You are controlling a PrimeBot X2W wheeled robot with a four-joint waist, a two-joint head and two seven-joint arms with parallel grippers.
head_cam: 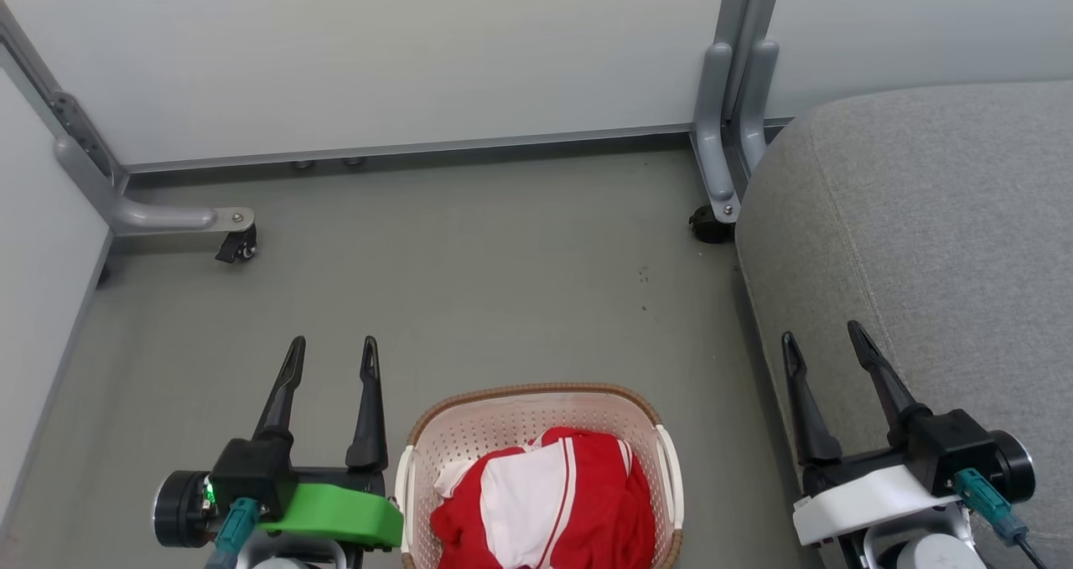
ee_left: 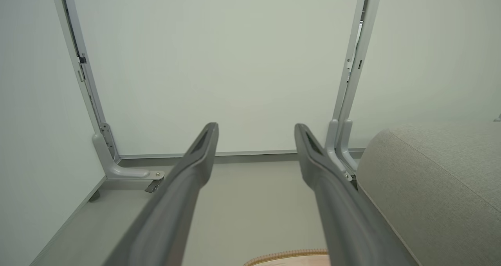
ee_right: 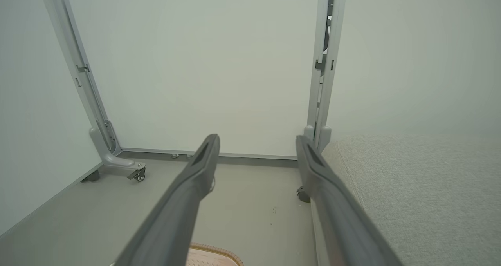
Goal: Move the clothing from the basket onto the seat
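Nothing's been moved yet: clothing [head_cam: 545, 502] is piled in the basket [head_cam: 536, 389], none laid on the seat [head_cam: 922, 242] beside the basket. Left gripper [head_cam: 333, 343] and right gripper [head_cam: 820, 331] fingers are held apart.

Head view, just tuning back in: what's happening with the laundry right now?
Nothing is being handled yet. The red-and-white clothing lies heaped in the basket on the floor. The left gripper hangs to the left of the basket and the right gripper by the edge of the grey seat, both with jaws open and empty.
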